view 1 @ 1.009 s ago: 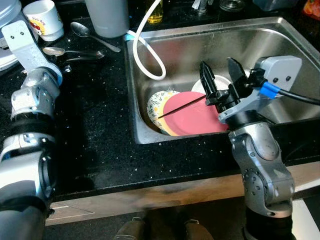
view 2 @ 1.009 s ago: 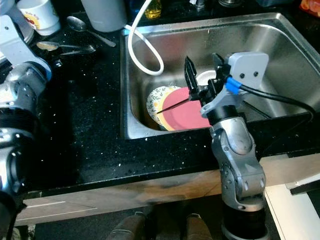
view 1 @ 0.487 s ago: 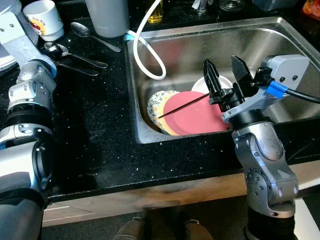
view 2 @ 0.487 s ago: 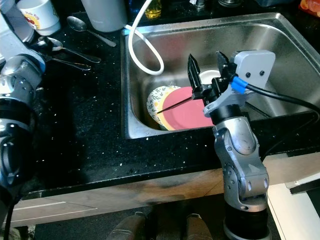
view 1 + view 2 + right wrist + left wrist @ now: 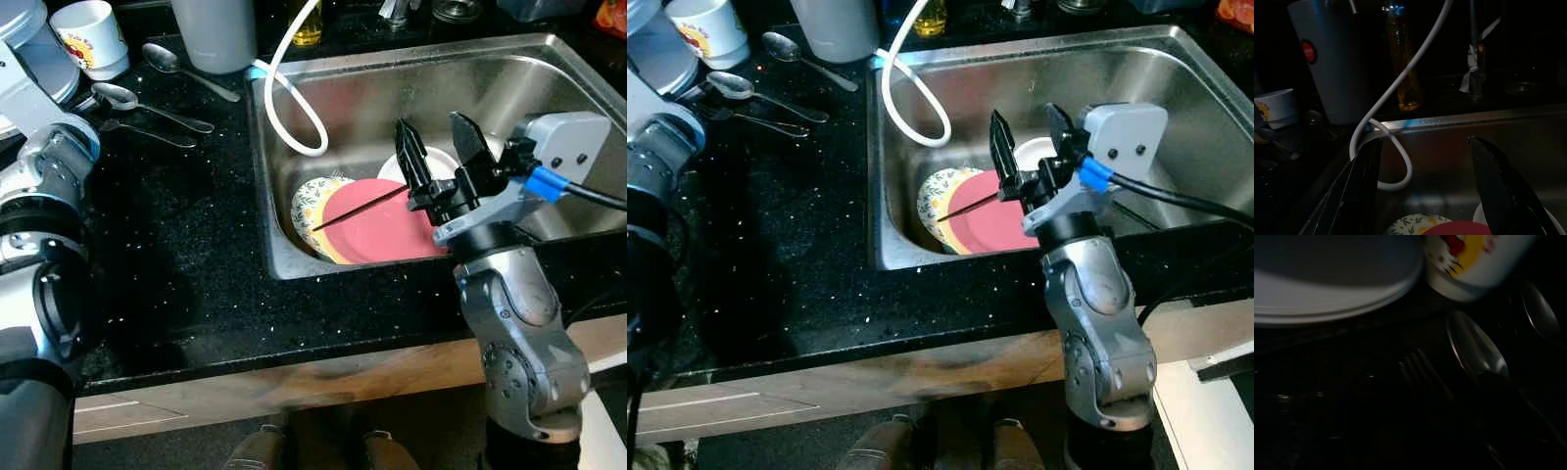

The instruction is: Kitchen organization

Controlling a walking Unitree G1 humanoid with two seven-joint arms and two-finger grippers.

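In the left eye view, a steel sink [image 5: 509, 78] is seen set into a black speckled counter [image 5: 176, 255]. At the near left corner of the sink, a stack of plates is found: a pink plate [image 5: 387, 230] on top, a floral plate [image 5: 312, 201] showing beneath it at the left, and a dark thin stick [image 5: 358, 208] laid across the pink one. A white bowl [image 5: 441, 162] is partly seen just behind the pink plate. The right pincer [image 5: 438, 162] is held above the plates with its two black fingers spread apart and nothing between them. A white hose [image 5: 294, 88] is looped into the sink from the back. On the counter to the left, two spoons [image 5: 147, 103] and a fork lie near a white mug [image 5: 88, 34] and a grey canister [image 5: 216, 29]. The left arm [image 5: 44, 196] is seen at the left edge, reaching toward the mug.

In the right eye view, the same scene is given; shoes [image 5: 940, 446] are glimpsed on the floor below the counter edge.

In the left wrist view, which is dark, a spoon bowl [image 5: 1476, 350] and fork tines [image 5: 1422, 374] are made out on the counter, with the printed mug [image 5: 1474, 264] and a white plate rim [image 5: 1327, 298] beyond. Whether the left pincer is open or closed cannot be told.

In the right wrist view, the parted fingers [image 5: 1364, 191] are seen over the sink, with the hose [image 5: 1396, 122], a yellow bottle [image 5: 1403, 58] and the canister [image 5: 1327, 58] behind.
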